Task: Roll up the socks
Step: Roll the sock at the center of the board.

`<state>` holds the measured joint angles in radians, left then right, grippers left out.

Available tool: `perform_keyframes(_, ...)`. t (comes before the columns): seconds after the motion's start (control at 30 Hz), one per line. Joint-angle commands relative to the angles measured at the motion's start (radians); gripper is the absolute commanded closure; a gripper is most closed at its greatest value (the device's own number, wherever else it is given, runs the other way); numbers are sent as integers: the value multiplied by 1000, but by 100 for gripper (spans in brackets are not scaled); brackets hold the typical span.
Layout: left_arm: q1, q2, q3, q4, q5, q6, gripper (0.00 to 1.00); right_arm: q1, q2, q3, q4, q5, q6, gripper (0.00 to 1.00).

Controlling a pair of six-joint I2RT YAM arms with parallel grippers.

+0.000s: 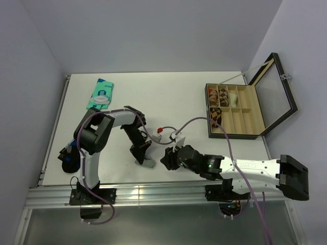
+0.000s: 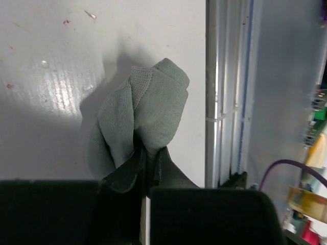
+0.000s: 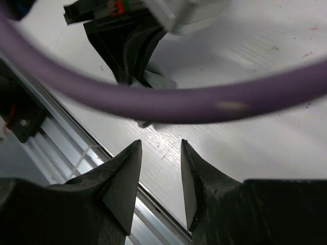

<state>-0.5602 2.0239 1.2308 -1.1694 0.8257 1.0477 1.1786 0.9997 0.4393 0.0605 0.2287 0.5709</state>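
Grey sock [image 2: 148,112] is noted bunched into a loose upright wad, with the ribbed cuff [image 2: 142,76] folded over at the top. It is located at the near edge of the counter [image 1: 179,97], just beside the aluminium rail [image 2: 225,102]. Its lower end is pinched by the left gripper [image 2: 145,161], whose fingers are closed right down on the fabric. A second, paler sock cannot be made out in any view. The material is judged light, soft and limp: no shape will be held unaided, folds are likely to spring loose, and thin knit may slip from a shallow pinch. A hold is best taken on the thick folded mass rather than on a single layer, with the cuff end left free for tucking. The right gripper [image 3: 161,153] is poised near, low over bare counter, its fingers moderately parted with nothing between them. Further out, a teal packet [image 1: 100,94] and an open compartment box [image 1: 232,109] are seen, well apart from the work.
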Motion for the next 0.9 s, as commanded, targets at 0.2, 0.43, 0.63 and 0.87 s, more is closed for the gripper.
perform_keyframes(0.2, 6, 121, 99, -142, -17, 37, 100, 193, 278, 202, 61, 175, -173, 57)
perform_keyframes(0.43, 5, 150, 119, -138, -36, 3, 100, 220, 520, 384, -25, 199, -259, 51)
perform_keyframes(0.63, 6, 182, 131, -153, -53, -17, 100, 219, 617, 454, -54, 198, -302, 49)
perform_keyframes(0.87, 6, 194, 134, -168, -66, -6, 100, 202, 648, 466, -73, 219, -322, 48)
